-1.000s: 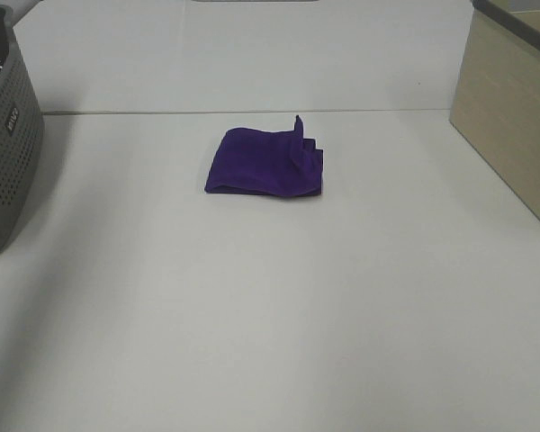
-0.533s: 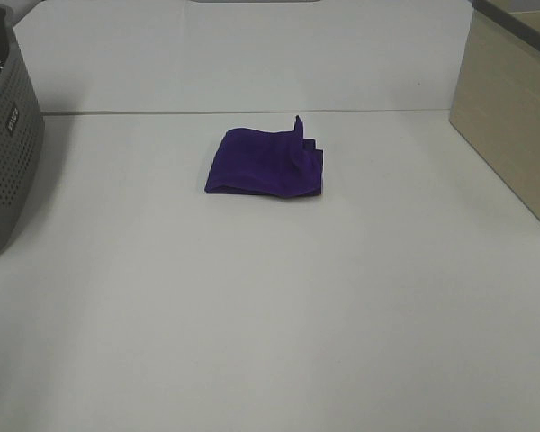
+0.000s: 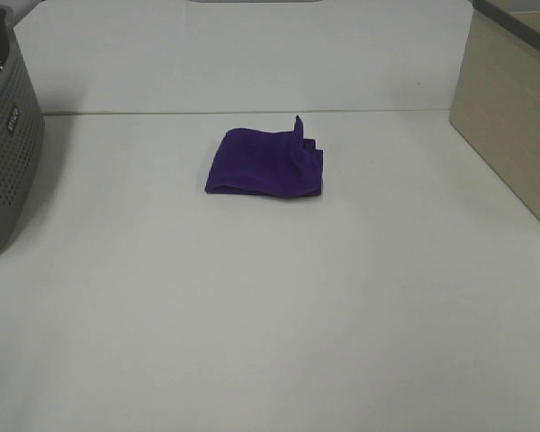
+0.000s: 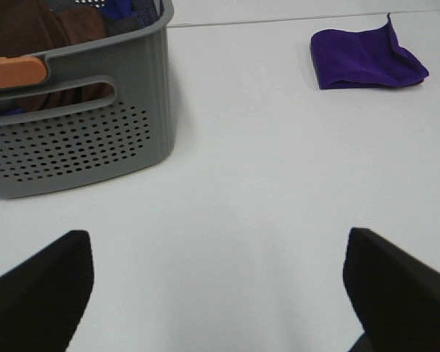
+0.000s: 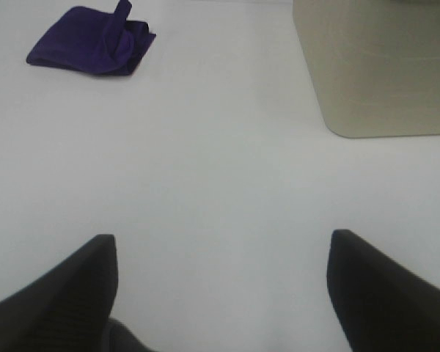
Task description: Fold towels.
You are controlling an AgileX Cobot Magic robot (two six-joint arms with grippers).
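One purple towel [image 3: 265, 164] lies folded on the white desk [image 3: 270, 306], between one grey basket [image 3: 4, 126] and one beige box [image 3: 513, 108]. Both grippers' jaws stand wide, holding nothing.

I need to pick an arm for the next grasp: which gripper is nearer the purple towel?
Neither clearly. The left gripper and the right gripper both hang open, well back from the purple towel; the exterior view shows neither arm.
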